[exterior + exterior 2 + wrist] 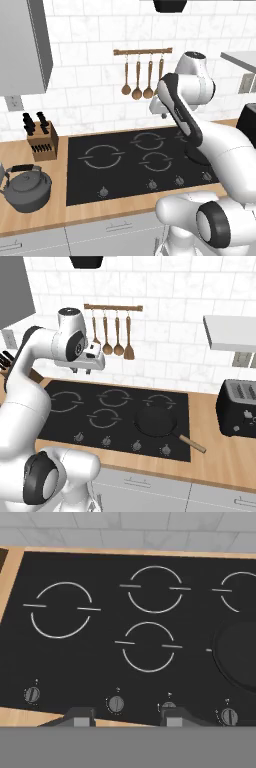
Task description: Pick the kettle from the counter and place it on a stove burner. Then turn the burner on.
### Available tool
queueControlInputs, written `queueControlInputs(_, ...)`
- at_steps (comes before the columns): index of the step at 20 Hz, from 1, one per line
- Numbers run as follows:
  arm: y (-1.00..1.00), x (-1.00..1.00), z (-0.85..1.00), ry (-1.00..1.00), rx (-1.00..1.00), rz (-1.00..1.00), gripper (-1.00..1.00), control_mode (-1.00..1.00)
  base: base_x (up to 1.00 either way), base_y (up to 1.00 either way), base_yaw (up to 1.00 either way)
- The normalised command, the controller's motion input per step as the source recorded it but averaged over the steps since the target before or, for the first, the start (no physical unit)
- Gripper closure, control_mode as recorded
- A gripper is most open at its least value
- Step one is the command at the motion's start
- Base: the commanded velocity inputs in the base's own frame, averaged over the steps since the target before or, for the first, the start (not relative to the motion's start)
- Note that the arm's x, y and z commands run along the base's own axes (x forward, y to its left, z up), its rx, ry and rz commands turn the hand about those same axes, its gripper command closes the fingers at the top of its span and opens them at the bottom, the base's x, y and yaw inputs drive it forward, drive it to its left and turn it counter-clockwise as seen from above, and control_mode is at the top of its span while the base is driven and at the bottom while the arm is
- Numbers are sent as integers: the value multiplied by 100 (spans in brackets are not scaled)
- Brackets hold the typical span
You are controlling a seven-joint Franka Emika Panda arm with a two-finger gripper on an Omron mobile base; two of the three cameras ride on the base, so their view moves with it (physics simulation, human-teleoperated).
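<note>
The dark grey kettle (26,188) stands on the wood counter (60,210) at the far left, left of the black cooktop. The largest stove burner (102,156) (63,401) (61,609) lies bare at the cooktop's left. My gripper (162,115) (82,371) (125,716) hangs high above the cooktop, far right of the kettle. It points down, fingertips apart, and is open with nothing between them.
A black frying pan (156,421) (241,654) sits on the right front burner, its wooden handle pointing right. A row of knobs (116,704) lines the cooktop's front edge. A knife block (42,137) stands behind the kettle; a toaster (239,406) is at the right.
</note>
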Motion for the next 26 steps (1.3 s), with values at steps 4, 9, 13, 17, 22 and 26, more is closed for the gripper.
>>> queueControlInputs(4, -3, -6, 0, 0, 0, 0, -100, -100, 0, 0, 0)
queueControlInputs(9, 25, -27, -10, 1, -1, 5, -100, -100, 0, 0, 0)
queueControlInputs(13, 91, -72, 0, 0, -6, 22, -100, -100, 0, 0, 0)
queueControlInputs(17, 100, -68, 0, 3, -9, 31, -100, -100, 0, 0, 0)
queueControlInputs(22, 100, -50, 0, 7, -15, 35, -100, -100, 0, 0, 0)
queueControlInputs(26, 100, -45, 0, 9, -21, 32, -100, -100, 0, 0, 0)
